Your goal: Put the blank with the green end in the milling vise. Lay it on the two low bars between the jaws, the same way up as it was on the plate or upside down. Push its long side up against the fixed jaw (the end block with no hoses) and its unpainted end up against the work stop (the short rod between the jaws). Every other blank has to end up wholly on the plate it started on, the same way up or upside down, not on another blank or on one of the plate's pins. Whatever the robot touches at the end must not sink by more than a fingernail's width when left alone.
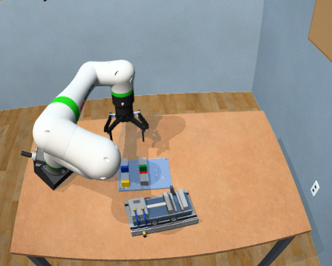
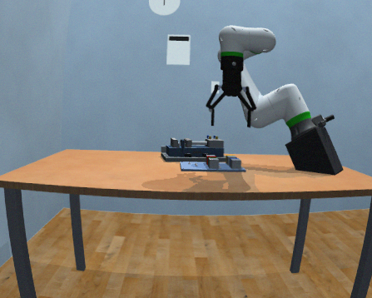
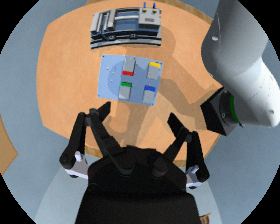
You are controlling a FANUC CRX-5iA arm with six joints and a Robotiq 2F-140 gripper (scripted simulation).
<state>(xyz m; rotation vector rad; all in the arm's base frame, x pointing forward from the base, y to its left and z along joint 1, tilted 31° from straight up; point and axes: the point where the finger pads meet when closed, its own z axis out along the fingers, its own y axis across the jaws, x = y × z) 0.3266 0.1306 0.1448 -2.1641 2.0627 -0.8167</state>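
Hovering high over desk (image 1: pixel 226 156), gripper (image 1: pixel 126 134) had fingers (image 1: pixel 142 131) wide, empty. Green blank (image 1: pixel 142 163) likely rigid, smooth; grip long sides mid-length.

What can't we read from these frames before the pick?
- Work stop: too small in the top view to pick out inside the vise.
- Plate pins: too small in the exterior view.
- Blue-ended blank: partly hidden by the arm, top view.
- Claw fingertips: blurred, wrist view.
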